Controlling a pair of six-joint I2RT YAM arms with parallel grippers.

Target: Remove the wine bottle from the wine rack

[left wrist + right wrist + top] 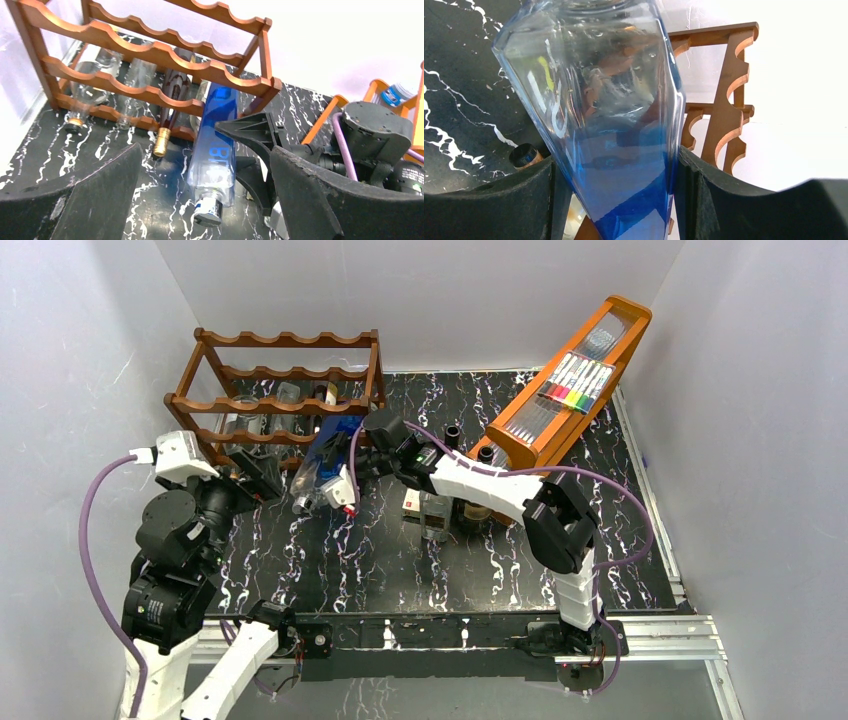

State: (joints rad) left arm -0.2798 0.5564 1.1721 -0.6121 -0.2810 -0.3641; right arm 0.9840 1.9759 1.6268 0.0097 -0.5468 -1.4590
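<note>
One outstretched right tool (616,200) clamps the tilted wine bottle (215,145).

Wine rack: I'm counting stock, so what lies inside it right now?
Clear bottles and a dark gold-capped bottle lie low inside; the blue bottle, clamped in the right gripper, sticks out the front. Anything behind the blue bottle is covered.

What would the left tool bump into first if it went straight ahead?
Probably the blue bottle, which the right tool grips. It sits straight ahead of the open left tool, though depth is unclear.
</note>
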